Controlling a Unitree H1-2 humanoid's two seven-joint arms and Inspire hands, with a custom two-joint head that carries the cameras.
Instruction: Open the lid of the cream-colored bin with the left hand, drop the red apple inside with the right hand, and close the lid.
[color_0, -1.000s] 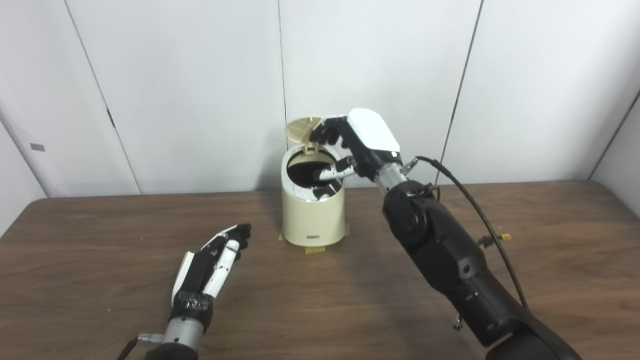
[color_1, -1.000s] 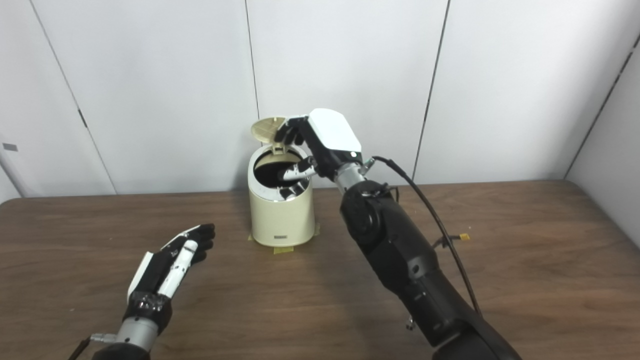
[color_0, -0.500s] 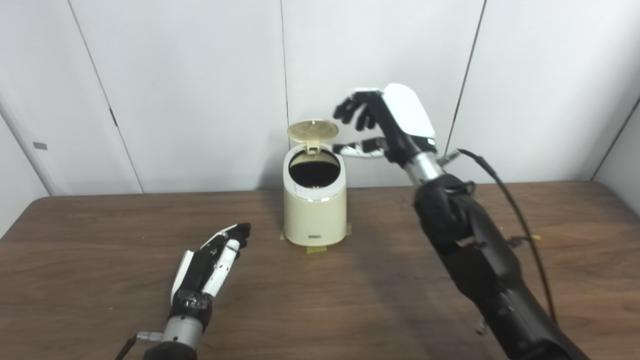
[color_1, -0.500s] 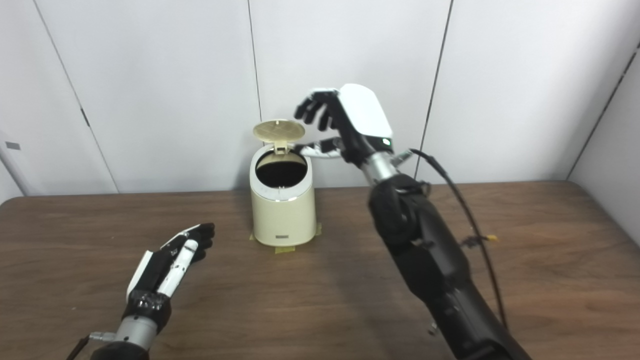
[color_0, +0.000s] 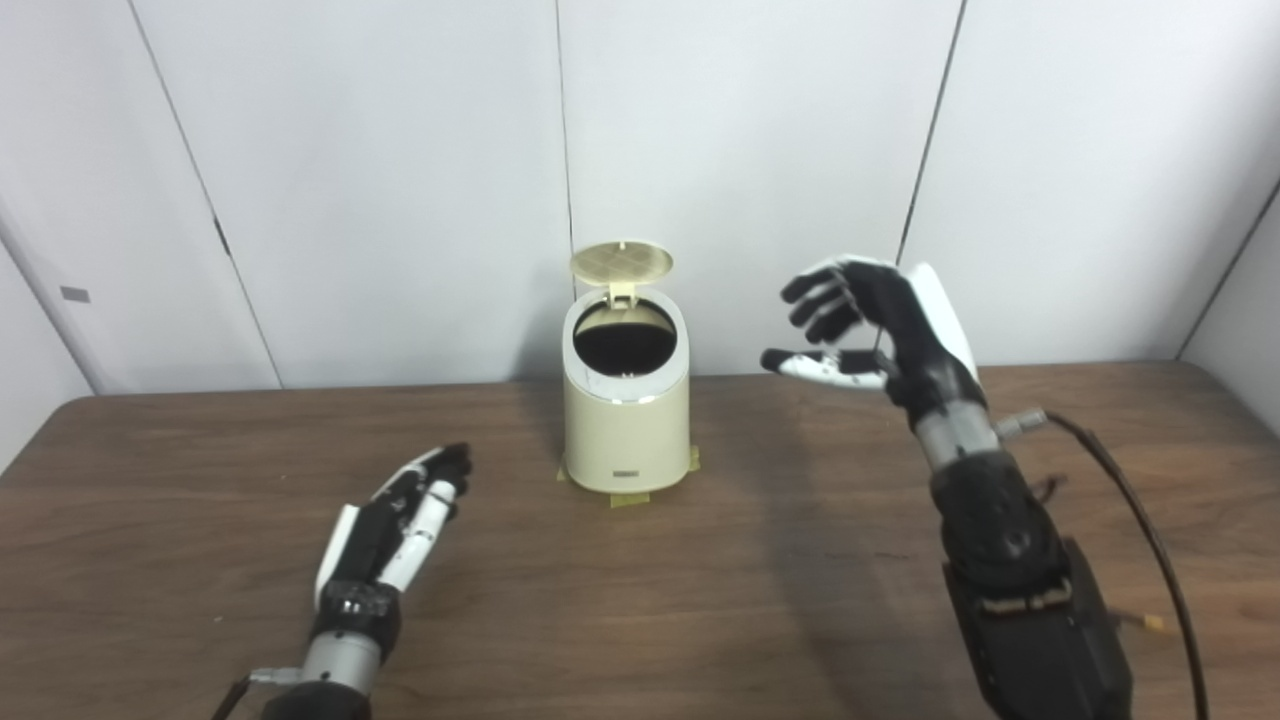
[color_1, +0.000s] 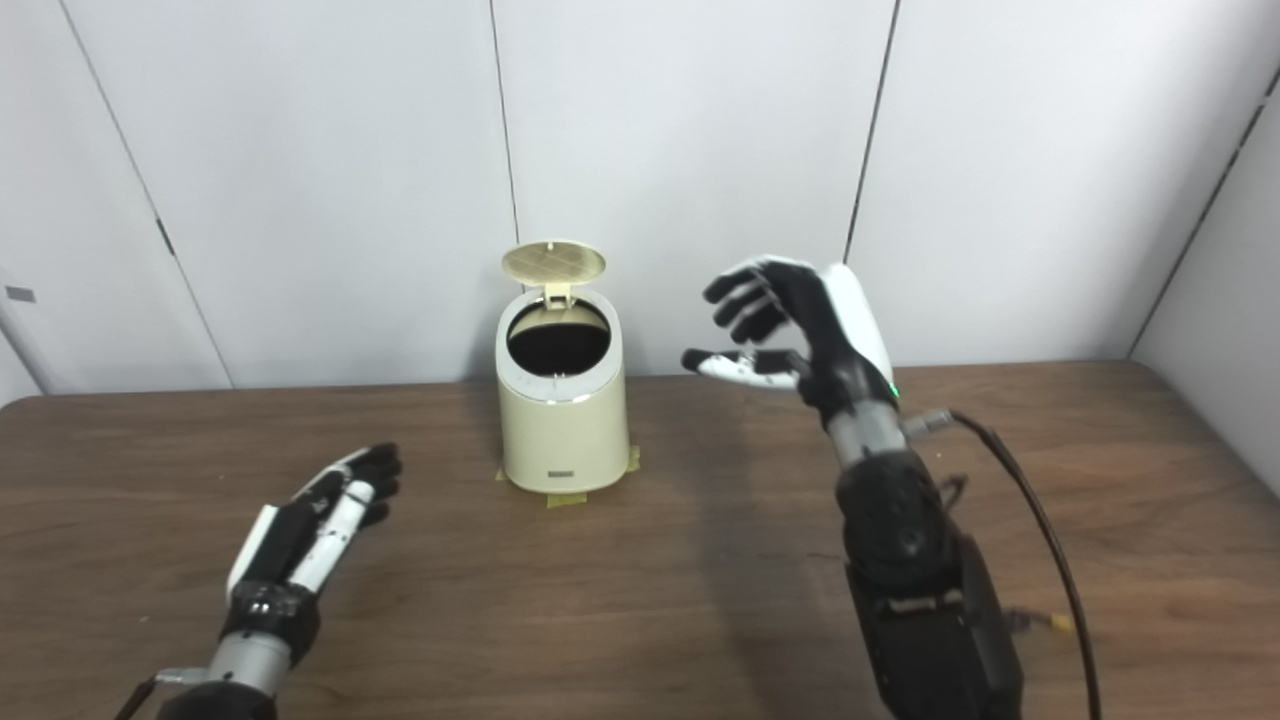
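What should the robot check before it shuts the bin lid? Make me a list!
1. Lid standing up and open above the cream-colored bin: ok.
2. Right hand empty, fingers apart, off to the side of the bin: ok.
3. Nothing across the bin's opening to block the lid: ok.
4. Red apple really inside: cannot tell, the inside looks dark.
5. Left hand open and free to close the lid: ok, though it is low over the table, apart from the bin.
6. Bin upright, yellow tape showing at its base: ok.
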